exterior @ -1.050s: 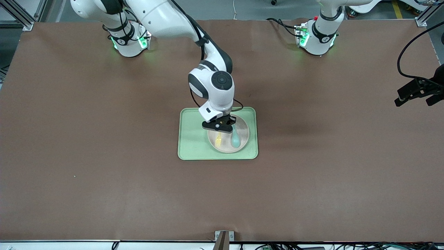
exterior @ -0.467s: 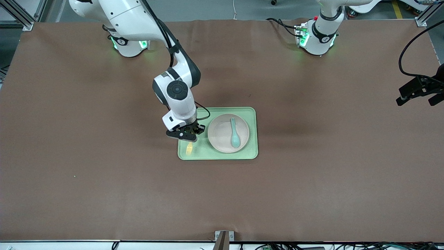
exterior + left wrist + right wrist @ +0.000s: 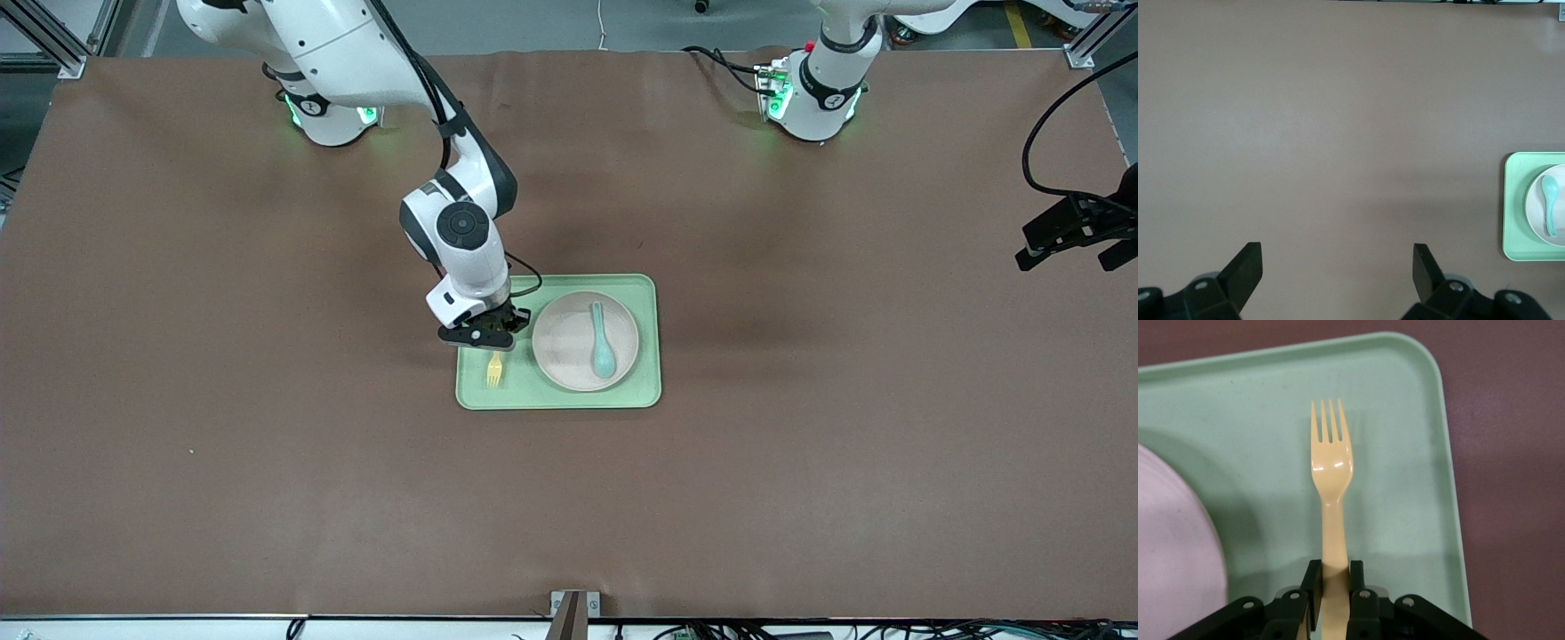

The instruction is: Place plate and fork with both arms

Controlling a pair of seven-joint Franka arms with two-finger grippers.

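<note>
Fork (image 3: 494,369) nearest the front camera, tines pointing that way, over the bare strip of the green tray (image 3: 558,397) beside the plate, toward the right arm's end; whether it rests on the tray or hangs just above it cannot be told; right gripper (image 3: 481,337) clamped on the fork's handle, fingers pressed against both sides in the right wrist view, directly over the tray's strip; plate (image 3: 569,351) sits flat on the tray, on the half toward the left arm's end, close beside the fork but not touching it; teal spoon (image 3: 602,342) lies in the plate, bowl end nearer the camera; judgement: plate looks already placed, fork at or near its spot beside it, so what remains is setting it down if not yet down, letting go and lifting clear; left gripper (image 3: 1071,236) waits well apart, over bare table at the left arm's end, fingers spread wide with nothing between them.
</note>
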